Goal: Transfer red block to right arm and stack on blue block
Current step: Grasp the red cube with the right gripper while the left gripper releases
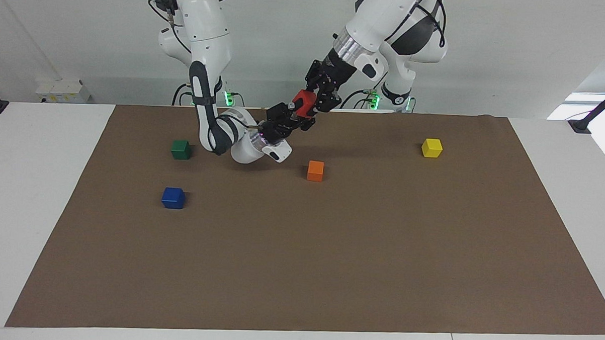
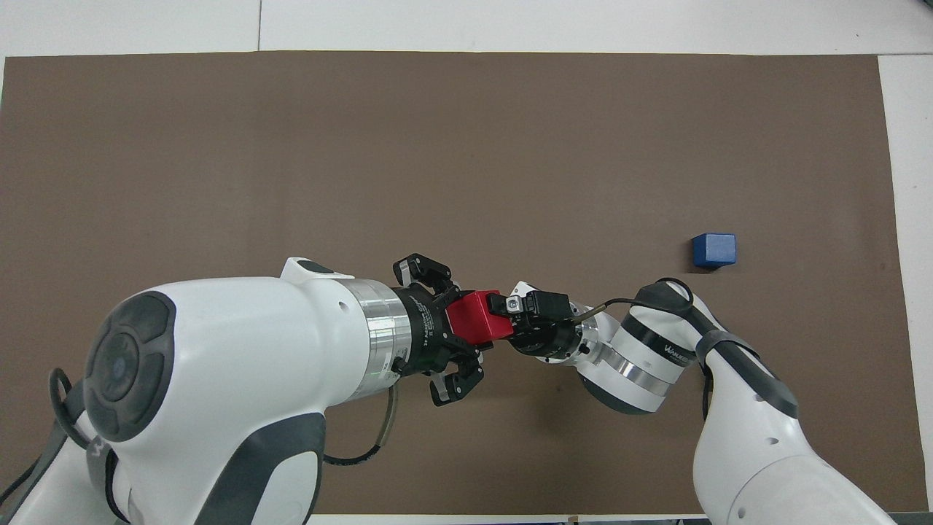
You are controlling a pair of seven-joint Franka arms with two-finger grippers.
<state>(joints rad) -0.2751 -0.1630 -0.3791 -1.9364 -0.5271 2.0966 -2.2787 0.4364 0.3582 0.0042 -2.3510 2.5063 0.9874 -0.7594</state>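
The red block is up in the air over the robots' edge of the brown mat, between the two grippers; it also shows in the overhead view. My right gripper is shut on its end that faces the right arm. My left gripper is at the block's other end, its fingers still shut on the block. The blue block sits alone on the mat toward the right arm's end.
A green cube lies nearer to the robots than the blue block. An orange cube lies mid-mat, just below the grippers. A yellow cube lies toward the left arm's end. The brown mat covers the white table.
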